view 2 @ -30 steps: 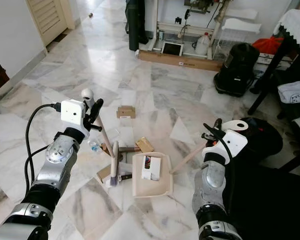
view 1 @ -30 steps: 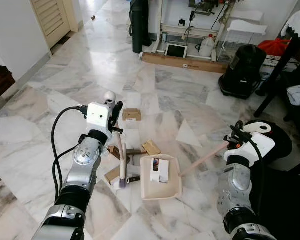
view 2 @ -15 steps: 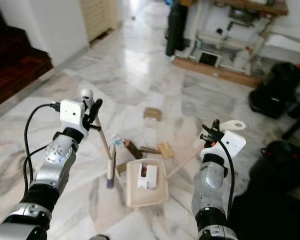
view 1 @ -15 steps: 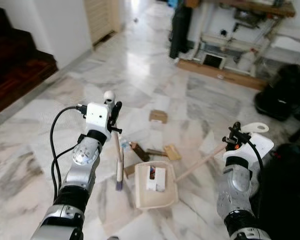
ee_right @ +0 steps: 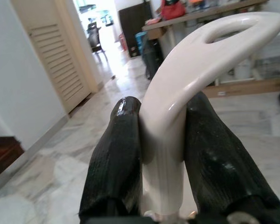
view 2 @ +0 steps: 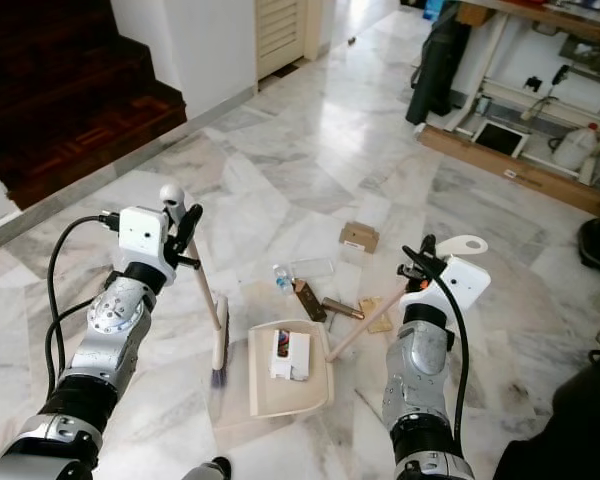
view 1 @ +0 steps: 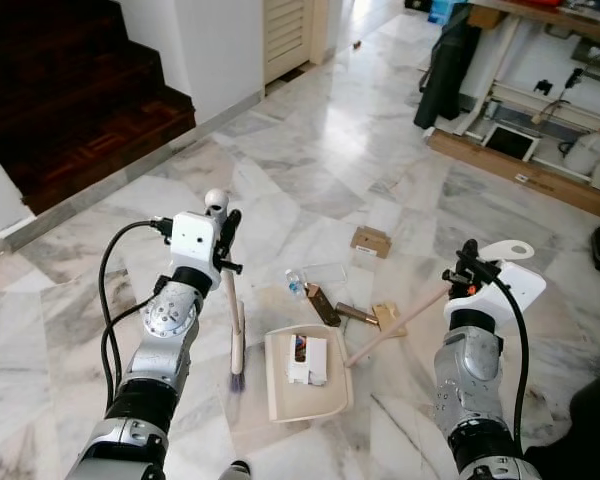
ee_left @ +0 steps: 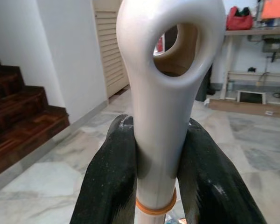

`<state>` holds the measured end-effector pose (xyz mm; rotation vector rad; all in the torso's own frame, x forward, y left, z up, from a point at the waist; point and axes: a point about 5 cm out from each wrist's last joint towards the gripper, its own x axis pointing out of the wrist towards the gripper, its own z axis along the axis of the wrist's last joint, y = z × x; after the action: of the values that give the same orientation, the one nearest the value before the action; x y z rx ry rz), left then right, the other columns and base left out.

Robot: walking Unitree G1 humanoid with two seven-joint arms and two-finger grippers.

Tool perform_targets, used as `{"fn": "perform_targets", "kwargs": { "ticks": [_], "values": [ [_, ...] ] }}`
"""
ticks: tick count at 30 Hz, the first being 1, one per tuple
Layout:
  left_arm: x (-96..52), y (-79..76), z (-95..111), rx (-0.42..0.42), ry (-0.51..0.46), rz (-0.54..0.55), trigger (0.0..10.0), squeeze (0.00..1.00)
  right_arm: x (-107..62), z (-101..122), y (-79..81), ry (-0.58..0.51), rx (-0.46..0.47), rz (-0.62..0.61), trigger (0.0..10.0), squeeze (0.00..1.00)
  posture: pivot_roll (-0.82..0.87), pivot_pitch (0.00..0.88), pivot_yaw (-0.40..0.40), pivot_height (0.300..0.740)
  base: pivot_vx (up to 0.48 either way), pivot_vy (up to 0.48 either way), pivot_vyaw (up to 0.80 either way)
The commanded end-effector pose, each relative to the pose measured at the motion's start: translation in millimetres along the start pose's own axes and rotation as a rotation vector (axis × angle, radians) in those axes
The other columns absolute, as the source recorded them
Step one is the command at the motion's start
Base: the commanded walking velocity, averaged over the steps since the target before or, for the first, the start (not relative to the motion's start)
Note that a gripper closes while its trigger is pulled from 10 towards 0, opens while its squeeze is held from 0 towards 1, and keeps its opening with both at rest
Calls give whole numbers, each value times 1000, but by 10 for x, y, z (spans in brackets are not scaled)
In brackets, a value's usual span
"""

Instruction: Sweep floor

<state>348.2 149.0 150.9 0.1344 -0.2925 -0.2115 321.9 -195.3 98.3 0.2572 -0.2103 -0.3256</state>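
The marble floor [view 1: 310,170] spreads wide below and ahead of both sets of jaws, grey-veined and glossy, with a dark wooden staircase [view 1: 75,95] rising off beyond the left arm and a louvred door [view 1: 285,35] further along that wall. Past the right arm, at the far side of the room, a long cardboard box [view 1: 520,175] lies on the floor with a white jug [view 1: 588,152] behind it. The cream dustpan [view 1: 305,372] is held above the floor between the 2 arms, nearer the left jaws' broom than the right arm's body, and holds a white carton [view 1: 308,360]; its long handle [view 1: 395,328] slants up to the right gripper [view 1: 465,270], whose jaws are clenched on the looped handle end, the 2 black fingers [ee_right: 114,158] pressing it from both sides in the right wrist view. The left gripper [view 1: 225,228] has its jaws clamped on the top of the broom [view 1: 236,330], just under the ringed tip, and the brush hangs almost straight down from them with its dark bristles above the floor beside the dustpan's left edge. Ahead of the dustpan lies scattered litter: a small cardboard box [view 1: 370,240] furthest out, a brown bar-shaped piece [view 1: 323,305], a tan block [view 1: 386,316], and a small plastic bottle [view 1: 294,284].
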Motion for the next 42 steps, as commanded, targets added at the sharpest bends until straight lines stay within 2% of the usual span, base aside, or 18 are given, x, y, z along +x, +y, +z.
{"fn": "perform_targets", "kwargs": {
  "ticks": [1, 18, 37, 42],
  "values": [
    [38, -23, 111, 23, -49, -13, 10000, 0, 37, 104, 10, -50, 18, 2, 10000, 0, 148, 59, -79, 740, 0, 0, 800],
    [35, 0, 107, 30, -38, -16, 10000, 0, -10, 63, 50, -32, 28, 5, 10000, 0, 152, 65, -60, 740, 0, 0, 800],
    [-12, -14, 99, 34, -32, -10, 10000, 0, -16, 43, 83, -8, 38, 26, 10000, 0, 161, 81, -78, 740, 0, 0, 800],
    [-27, -31, 93, 29, -31, -10, 10000, 0, -13, 17, 69, 17, 56, 26, 10000, 0, 161, 76, -83, 740, 0, 0, 206]
  ]
}}
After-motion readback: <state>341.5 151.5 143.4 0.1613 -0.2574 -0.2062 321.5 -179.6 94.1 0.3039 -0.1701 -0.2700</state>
